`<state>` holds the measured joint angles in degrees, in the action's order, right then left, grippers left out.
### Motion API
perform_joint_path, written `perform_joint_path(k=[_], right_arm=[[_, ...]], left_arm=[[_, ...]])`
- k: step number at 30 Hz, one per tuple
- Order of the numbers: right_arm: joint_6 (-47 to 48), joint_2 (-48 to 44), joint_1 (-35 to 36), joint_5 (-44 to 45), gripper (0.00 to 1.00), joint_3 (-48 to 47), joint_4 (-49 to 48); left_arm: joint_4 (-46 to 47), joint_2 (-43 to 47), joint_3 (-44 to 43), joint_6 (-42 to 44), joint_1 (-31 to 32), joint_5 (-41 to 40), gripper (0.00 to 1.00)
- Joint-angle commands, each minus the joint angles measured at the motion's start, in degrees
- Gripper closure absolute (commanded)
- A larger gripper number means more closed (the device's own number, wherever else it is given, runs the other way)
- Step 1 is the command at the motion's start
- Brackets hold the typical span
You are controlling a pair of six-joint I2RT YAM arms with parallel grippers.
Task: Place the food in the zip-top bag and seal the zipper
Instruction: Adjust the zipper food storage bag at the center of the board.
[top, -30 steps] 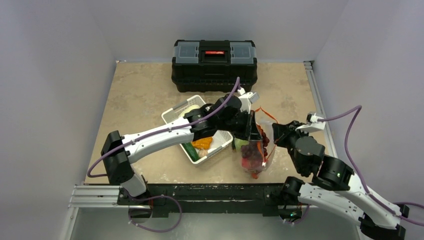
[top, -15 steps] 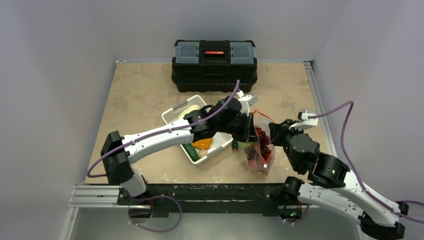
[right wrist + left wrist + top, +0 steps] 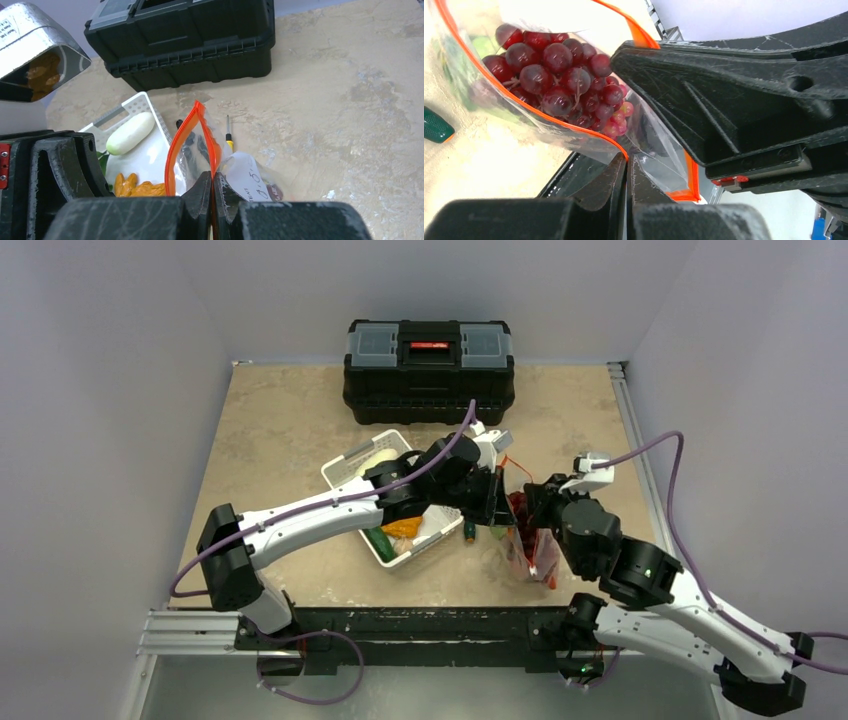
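I am clenching my left pincer (image 3: 628,167) on the thin orange-red zipper (image 3: 519,97) of the zip-top bag (image 3: 654,150), its scratched black fingertips meeting flat on the strip. I am clenching my right pincer (image 3: 212,181) on the same zipper further along, where the strip is rising above my fingers as a narrow pointed loop. The bag is hanging between my two pincers near the middle of the desk (image 3: 280,420), its clear film crinkling and glinting; I cannot tell whether its bottom is touching the desk. Round, glossy dark red grapes (image 3: 556,75) are bunching inside it beside a blurred pale green piece (image 3: 483,45), and a white label (image 3: 245,175) with handwriting is showing on its side. The bulky black body of my right pincer is crowding against the bag and hiding what lies beyond. Just left of the bag, the white slotted plastic basket (image 3: 145,100) is sitting partly under my left arm, holding a smooth white oblong (image 3: 131,132), a lumpy orange chunk (image 3: 142,189) and a green cucumber (image 3: 381,541). A yellow-handled screwdriver (image 3: 229,144) is lying just behind the bag, and a ribbed green screwdriver handle (image 3: 435,127) is lying between basket and bag. The black toolbox (image 3: 428,370) is standing well apart at the far edge.
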<state>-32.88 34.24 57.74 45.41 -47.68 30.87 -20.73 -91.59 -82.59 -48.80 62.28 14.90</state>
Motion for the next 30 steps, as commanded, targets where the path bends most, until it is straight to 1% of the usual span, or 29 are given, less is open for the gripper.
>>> perform_joint_path(k=[1, 3, 6, 11, 14, 18, 20, 21, 22, 24, 27, 28, 30], right_arm=[[0.85, 2.19, 0.32, -1.29, 1.00, -3.68, -2.91], [0.70, 2.61, 0.27, -2.09, 0.95, -5.09, -0.88], [0.24, 2.77, 0.32, -4.42, 0.82, -7.92, 4.24], [-0.51, 2.05, 0.28, -9.81, 0.64, -11.21, 13.28], [-0.64, 2.11, 0.27, -13.46, 0.48, -13.44, 17.93], [-2.81, 1.89, 0.27, -15.11, 0.36, -17.69, 24.51], [-4.98, 0.99, 0.28, -16.47, 0.23, -18.47, 26.54], [-5.75, 0.94, 0.27, -15.62, 0.19, -18.41, 27.32], [-7.29, 1.22, 0.28, -14.24, 0.18, -18.27, 28.58], [-12.92, 2.86, 0.27, -10.87, 0.17, -17.63, 32.19], [-23.92, 6.92, 0.25, -5.07, 0.11, -17.34, 40.01], [-25.54, 8.00, 0.28, -3.01, 0.10, -17.17, 40.88], [-26.39, 10.38, 0.32, -0.64, 0.06, -16.58, 41.19]], left_arm=[[2.23, 0.79, -2.83, 1.76, -0.28, -0.07, 1.00], [1.82, -0.56, -3.88, 2.14, -0.55, 0.17, 1.00], [2.01, -2.40, -4.56, 2.29, -1.20, 1.15, 1.00], [2.61, -3.42, -4.37, 2.27, -1.78, 1.79, 1.00], [2.72, -3.25, -4.08, 2.21, -2.03, 2.12, 1.00], [2.37, -2.56, -3.77, 2.39, -2.22, 2.68, 1.00], [2.27, -2.12, -3.64, 2.39, -2.25, 2.69, 1.00], [2.16, -1.90, -3.63, 2.40, -2.25, 2.76, 1.00], [2.15, -1.72, -3.63, 2.37, -2.25, 2.75, 1.00], [1.90, -1.53, -3.80, 2.47, -2.21, 2.60, 1.00], [1.25, -1.34, -3.66, 2.39, -2.21, 2.21, 1.00], [1.41, -1.11, -3.31, 2.27, -2.25, 2.10, 1.00], [2.51, -0.74, -2.07, 1.78, -2.25, 1.90, 1.00]])
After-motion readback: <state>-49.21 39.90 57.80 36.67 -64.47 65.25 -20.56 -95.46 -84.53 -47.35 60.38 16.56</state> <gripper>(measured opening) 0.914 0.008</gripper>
